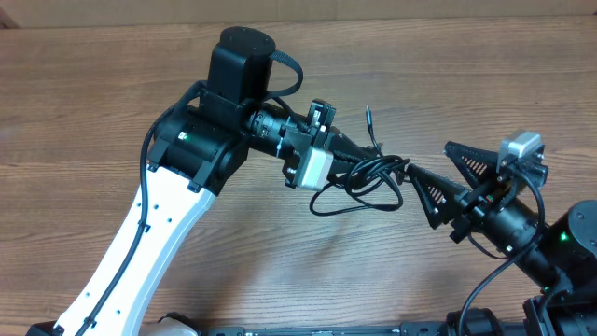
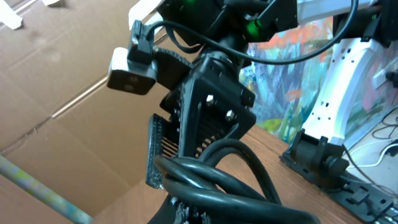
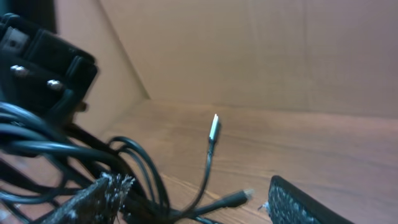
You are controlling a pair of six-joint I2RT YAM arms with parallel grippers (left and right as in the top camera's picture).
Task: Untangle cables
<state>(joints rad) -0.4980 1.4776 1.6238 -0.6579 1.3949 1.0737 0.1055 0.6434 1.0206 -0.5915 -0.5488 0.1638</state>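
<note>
The cables (image 1: 373, 175) are a knot of thin black cords held over the middle of the wooden table. My left gripper (image 1: 353, 157) is shut on the knot. In the left wrist view the cord loops (image 2: 217, 180) bulge out right at its jaws (image 2: 205, 208). One cord end (image 1: 368, 117) sticks up behind the knot, and its silver tip (image 3: 214, 129) shows in the right wrist view. A second plug (image 3: 239, 198) lies low between my right fingers. My right gripper (image 1: 431, 179) is open, with its left finger (image 3: 93, 199) against the cord loops (image 3: 140, 171) and its right finger (image 3: 305, 202) clear of them.
A loose black loop (image 1: 354, 203) of the bundle droops toward the table (image 1: 112, 112). The left arm's black and white body (image 1: 187, 149) covers the centre left. The right arm's base (image 1: 569, 247) stands at the right edge. Brown cardboard walls (image 3: 249, 50) stand behind the table.
</note>
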